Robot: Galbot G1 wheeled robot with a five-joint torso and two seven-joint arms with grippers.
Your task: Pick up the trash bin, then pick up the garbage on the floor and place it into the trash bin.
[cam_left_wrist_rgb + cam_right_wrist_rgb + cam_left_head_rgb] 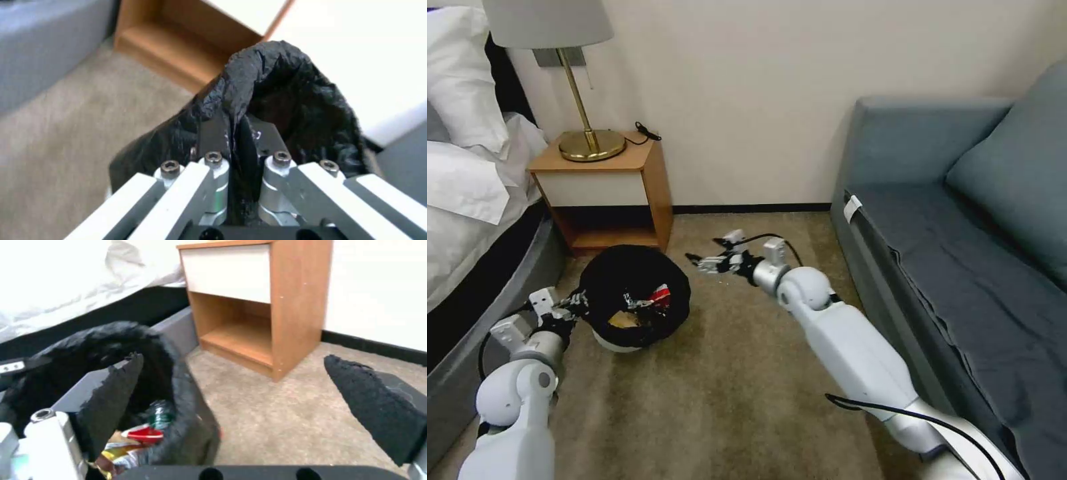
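The trash bin [620, 273], white with a black bag liner, hangs low over the carpet by the nightstand. My left gripper [579, 302] is shut on its near-left rim; in the left wrist view the left gripper [236, 136] pinches the black liner [285, 86]. Garbage lies inside the bin: a red-white packet [659, 295] and a tan piece [622, 321]. The right wrist view looks into the bin [111, 340] at a green-labelled bottle [160, 413], the red packet [144, 433] and a yellow wrapper [116, 450]. My right gripper [700, 262] hovers open just right of the bin, its fingers [373, 403] spread wide with nothing between them.
A wooden nightstand [627, 180] with a brass lamp [590, 143] stands right behind the bin. The bed [467, 200] runs along the left and a grey-blue sofa [947, 233] along the right. Open carpet [727, 387] lies between them.
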